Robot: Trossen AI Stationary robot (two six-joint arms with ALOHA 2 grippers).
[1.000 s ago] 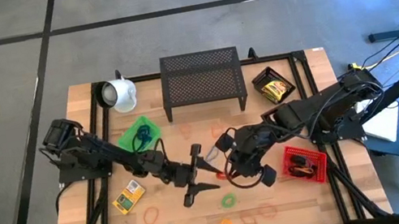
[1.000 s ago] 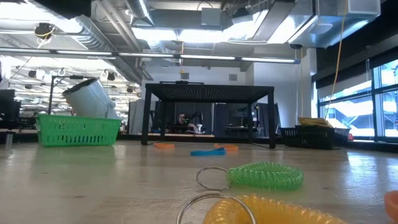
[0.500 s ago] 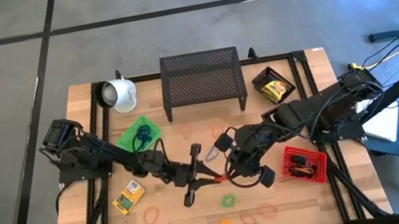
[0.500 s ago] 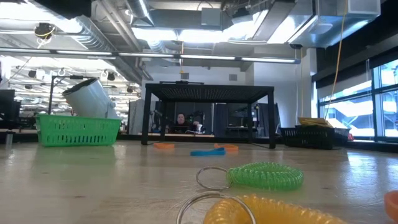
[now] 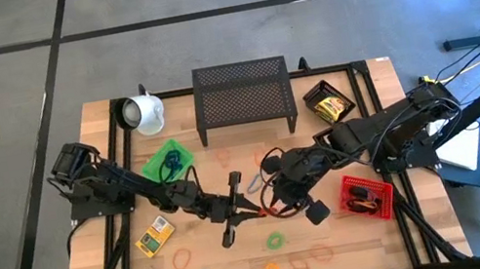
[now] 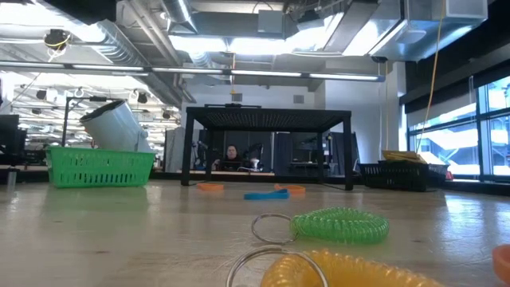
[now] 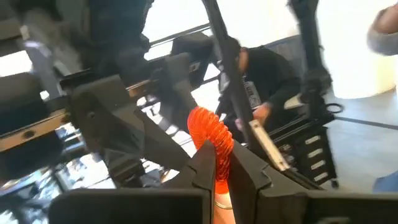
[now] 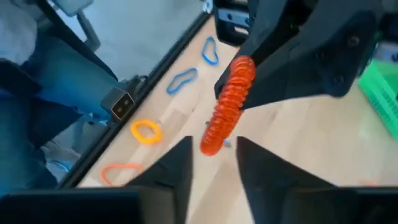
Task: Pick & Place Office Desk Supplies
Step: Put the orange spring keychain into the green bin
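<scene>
high view: taking the black mesh shelf [image 5: 244, 100] as the landmark, both tools meet well in front of it, near the middle of the wooden surface [image 5: 385, 228]. compared with a second ago, the right tool [image 5: 278, 209] has only turned a little and opened, and the red coil [image 5: 268, 211] still spans the gap between them. that looks like a handover in progress, so the coil is lifted but not yet placed. other loops lie far in front of the shelf near the front edge; a yellow box [image 5: 154, 236] sits front-left of it, a red basket [image 5: 366, 196] front-right.

low view: unchanged. a green coil [image 6: 340, 225] and a yellow coil [image 6: 335, 271], springy ribbed plastic with metal rings, lie in front of the shelf; a green basket [image 6: 100, 167] stands to its left.

left wrist view: the left tool is clenched on the red coil, a ribbed glossy spiral poking up between its dark hard fingers.

right wrist view: the right tool's fingers stand released either side of the coil's lower end, not touching it; flat blue and orange loops lie beyond.
</scene>
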